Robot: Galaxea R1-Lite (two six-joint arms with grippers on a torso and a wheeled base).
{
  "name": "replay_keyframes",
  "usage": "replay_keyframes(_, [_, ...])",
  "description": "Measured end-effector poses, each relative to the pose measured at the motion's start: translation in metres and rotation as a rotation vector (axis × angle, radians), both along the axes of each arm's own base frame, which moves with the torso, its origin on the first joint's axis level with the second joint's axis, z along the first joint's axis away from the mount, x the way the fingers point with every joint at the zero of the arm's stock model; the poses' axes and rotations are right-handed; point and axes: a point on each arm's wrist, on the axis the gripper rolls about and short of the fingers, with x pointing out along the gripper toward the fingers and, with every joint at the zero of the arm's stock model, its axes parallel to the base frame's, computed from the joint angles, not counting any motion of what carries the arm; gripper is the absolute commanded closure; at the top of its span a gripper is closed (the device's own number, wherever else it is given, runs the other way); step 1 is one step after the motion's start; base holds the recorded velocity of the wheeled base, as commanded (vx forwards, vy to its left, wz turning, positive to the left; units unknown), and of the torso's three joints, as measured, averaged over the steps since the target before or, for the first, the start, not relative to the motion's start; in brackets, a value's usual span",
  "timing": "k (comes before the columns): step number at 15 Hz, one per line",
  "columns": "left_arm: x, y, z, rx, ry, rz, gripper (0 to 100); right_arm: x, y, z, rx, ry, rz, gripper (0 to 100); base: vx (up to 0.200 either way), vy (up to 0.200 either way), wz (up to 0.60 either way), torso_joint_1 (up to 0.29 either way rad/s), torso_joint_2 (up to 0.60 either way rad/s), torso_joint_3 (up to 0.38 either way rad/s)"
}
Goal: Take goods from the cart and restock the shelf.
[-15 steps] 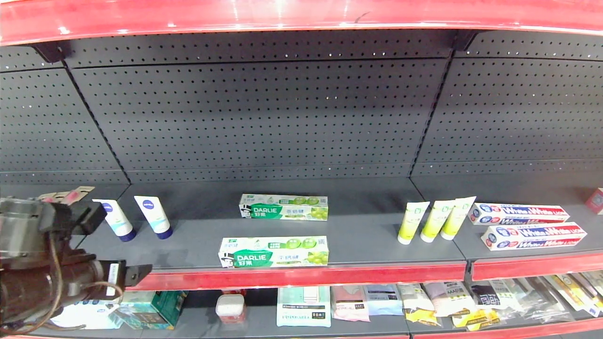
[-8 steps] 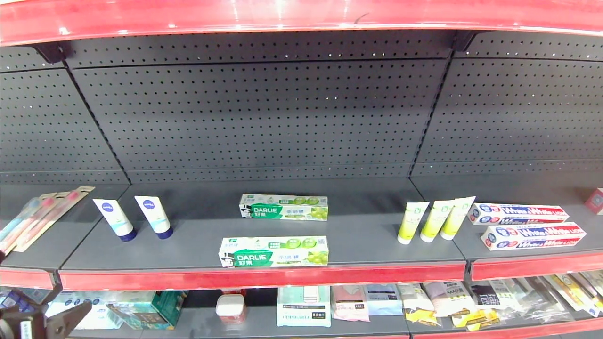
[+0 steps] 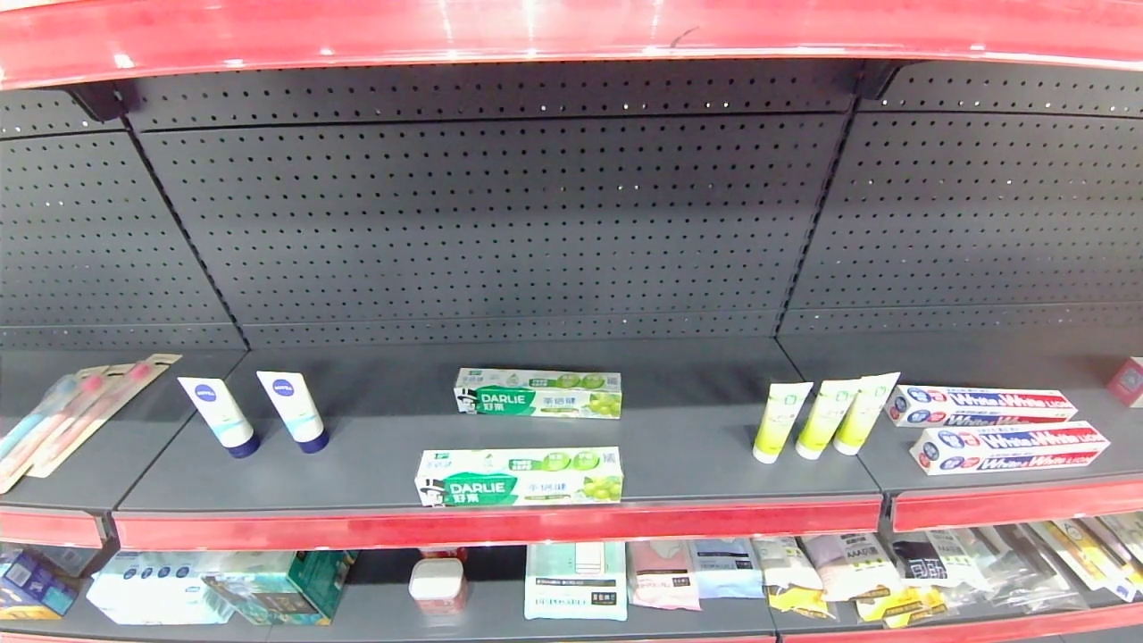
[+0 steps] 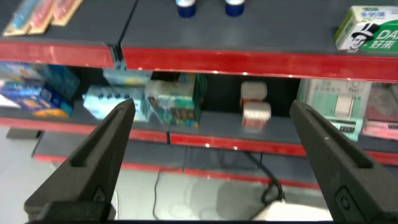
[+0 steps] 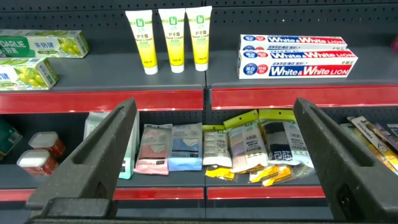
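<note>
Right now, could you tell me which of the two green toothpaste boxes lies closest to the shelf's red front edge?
The front green box, almost at the red edge; the other green box lies farther back.

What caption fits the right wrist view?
Open right gripper facing three yellow tubes and two toothpaste boxes on the shelf.

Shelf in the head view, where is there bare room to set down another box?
Widest bare patch: between the green toothpaste boxes and the yellow-green tubes. A smaller one lies between the white tubes and those boxes. Crowded: the right end, where the yellow-green tubes stand close by the red-and-white boxes, and the packed lower shelf.
</note>
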Motion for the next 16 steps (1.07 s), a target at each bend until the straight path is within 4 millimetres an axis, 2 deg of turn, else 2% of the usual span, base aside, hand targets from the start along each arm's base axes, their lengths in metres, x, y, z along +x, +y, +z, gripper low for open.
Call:
replay_keyframes(3, [-0.009, 0.0, -0.008, 0.007, -0.088, 0.042, 0, 0.0, 0.0, 0.0, 0.0, 0.001, 0.0, 0, 0.0, 0.0, 0.0, 0.0, 0.0, 0.0])
replay_keyframes(7, [-0.01, 0.0, -0.01, -0.019, -0.169, 0.075, 0, 0.0, 0.0, 0.0, 0.0, 0.0, 0.0, 0, 0.0, 0.0, 0.0, 0.0, 0.0, 0.0])
replay_keyframes(11, [-0.007, -0.004, -0.015, -0.023, -0.196, -0.131, 0, 0.0, 0.0, 0.0, 0.0, 0.001, 0.0, 0, 0.0, 0.0, 0.0, 0.0, 0.0, 0.0])
replay_keyframes(16, [-0.007, -0.002, -0.02, -0.048, -0.159, -0.123, 0, 0.0, 0.0, 0.0, 0.0, 0.001, 0.0, 0, 0.0, 0.0, 0.0, 0.0, 0.0, 0.0])
